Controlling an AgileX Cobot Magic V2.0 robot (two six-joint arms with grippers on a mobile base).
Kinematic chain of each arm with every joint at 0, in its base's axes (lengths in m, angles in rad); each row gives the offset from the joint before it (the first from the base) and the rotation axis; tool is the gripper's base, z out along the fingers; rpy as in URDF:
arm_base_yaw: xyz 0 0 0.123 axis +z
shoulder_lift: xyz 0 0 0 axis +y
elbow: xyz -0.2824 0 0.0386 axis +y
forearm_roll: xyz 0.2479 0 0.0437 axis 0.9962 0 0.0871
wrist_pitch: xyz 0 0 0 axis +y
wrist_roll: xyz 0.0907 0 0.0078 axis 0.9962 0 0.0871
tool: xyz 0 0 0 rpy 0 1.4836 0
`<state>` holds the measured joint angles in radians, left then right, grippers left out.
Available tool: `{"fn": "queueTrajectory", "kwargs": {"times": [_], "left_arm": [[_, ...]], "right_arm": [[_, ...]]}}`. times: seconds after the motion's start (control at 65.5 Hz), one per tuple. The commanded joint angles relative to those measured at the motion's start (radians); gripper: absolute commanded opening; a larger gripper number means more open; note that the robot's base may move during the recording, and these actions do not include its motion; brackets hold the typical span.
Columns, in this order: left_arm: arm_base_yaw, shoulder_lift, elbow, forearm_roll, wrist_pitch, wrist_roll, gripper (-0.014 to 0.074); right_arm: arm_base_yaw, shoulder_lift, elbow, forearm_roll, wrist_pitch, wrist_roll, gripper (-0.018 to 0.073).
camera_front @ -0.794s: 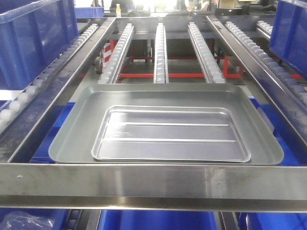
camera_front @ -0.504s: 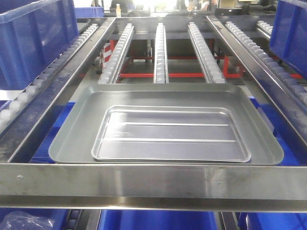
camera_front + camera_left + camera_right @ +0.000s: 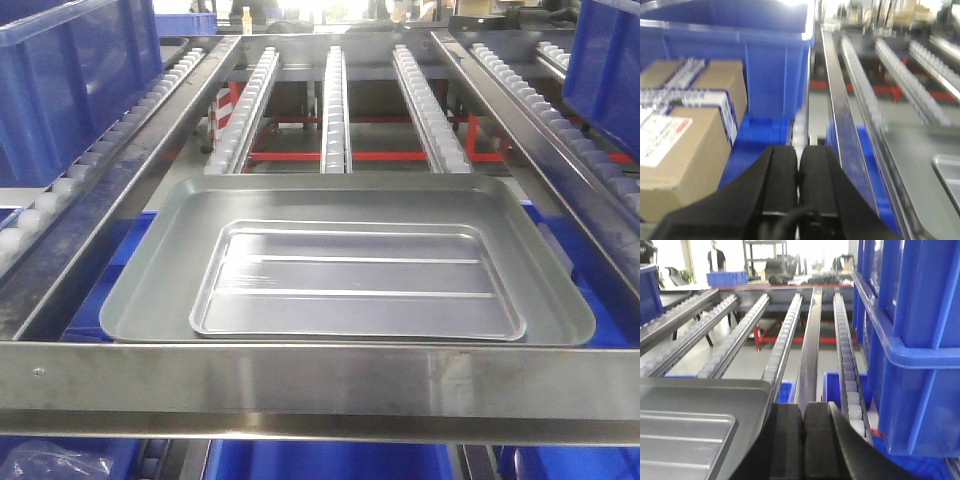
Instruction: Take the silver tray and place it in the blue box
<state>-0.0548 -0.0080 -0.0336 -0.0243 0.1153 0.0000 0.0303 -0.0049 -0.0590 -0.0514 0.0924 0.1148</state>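
Observation:
The silver tray [image 3: 355,280], shiny with two long ridges and dull grey sloping sides, lies on the roller rack. Neither gripper shows in the front view. In the right wrist view my right gripper [image 3: 803,407] is shut and empty, just right of the silver tray's corner [image 3: 740,390]; its shiny floor [image 3: 680,440] lies at the lower left. A deep ribbed blue box [image 3: 910,340] stands close on its right. My left gripper [image 3: 798,150] is shut and empty, left of the rack rail [image 3: 840,115]. The silver tray's corner [image 3: 947,172] shows at the far right.
Another large blue crate [image 3: 70,80] sits on the left roller lane, seen also as the blue crate [image 3: 765,60] ahead of the left gripper. Cardboard boxes [image 3: 685,145] stand left of it. A steel crossbar [image 3: 320,385] fronts the tray. Blue bins [image 3: 330,460] lie below.
The front view has shifted very slightly. The tray lies as before on the rollers.

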Motion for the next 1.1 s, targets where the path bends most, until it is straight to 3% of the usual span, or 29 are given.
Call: {"fn": "queueTrajectory", "kwargs": {"times": [0.0, 0.107, 0.336, 0.489, 0.55, 0.657, 0.733, 0.779, 0.81, 0.871, 0.947, 0.993, 1.024, 1.085], "left_arm": [[-0.007, 0.062, -0.156, -0.001, 0.071, -0.006, -0.0011], [-0.007, 0.23, -0.327, -0.001, 0.258, 0.0, -0.0011], [-0.007, 0.699, -0.634, -0.025, 0.642, 0.0, -0.0011], [-0.007, 0.927, -0.734, -0.093, 0.637, 0.0, -0.0011], [-0.007, 1.026, -0.75, -0.185, 0.589, 0.0, -0.0011], [-0.009, 1.156, -0.782, -0.273, 0.538, 0.005, -0.001], [-0.069, 1.221, -0.826, -0.28, 0.559, 0.0, -0.001], [-0.145, 1.247, -0.842, -0.276, 0.53, 0.0, -0.0006], [-0.189, 1.262, -0.855, -0.262, 0.513, -0.025, -0.0006], [-0.288, 1.306, -0.886, -0.156, 0.498, -0.184, -0.0006], [-0.409, 1.385, -0.93, 0.088, 0.523, -0.473, -0.0006], [-0.46, 1.427, -0.966, 0.217, 0.549, -0.599, -0.0006], [-0.487, 1.453, -0.989, 0.253, 0.562, -0.655, -0.0006], [-0.527, 1.506, -1.046, 0.235, 0.567, -0.662, -0.0006]], "right_arm": [[0.011, 0.074, -0.14, -0.015, 0.102, -0.012, 0.0057], [0.025, 0.236, -0.275, -0.008, 0.279, -0.012, 0.0057], [0.034, 0.668, -0.46, 0.029, 0.459, -0.012, 0.0057], [0.034, 0.862, -0.506, 0.064, 0.484, -0.011, 0.0057], [0.034, 0.925, -0.507, 0.105, 0.491, -0.011, 0.0057], [0.034, 1.012, -0.541, 0.155, 0.464, -0.011, 0.0057], [0.052, 1.082, -0.605, 0.194, 0.522, 0.006, 0.006], [0.079, 1.128, -0.639, 0.186, 0.523, 0.042, 0.0062], [0.104, 1.155, -0.658, 0.172, 0.516, 0.073, 0.0062], [0.164, 1.213, -0.702, 0.102, 0.495, 0.172, 0.0062], [0.241, 1.293, -0.767, -0.035, 0.48, 0.334, 0.0062], [0.285, 1.335, -0.803, -0.091, 0.482, 0.394, 0.0062], [0.304, 1.369, -0.828, -0.109, 0.488, 0.425, 0.0062], [0.333, 1.423, -0.882, -0.106, 0.505, 0.429, 0.0062]]}}
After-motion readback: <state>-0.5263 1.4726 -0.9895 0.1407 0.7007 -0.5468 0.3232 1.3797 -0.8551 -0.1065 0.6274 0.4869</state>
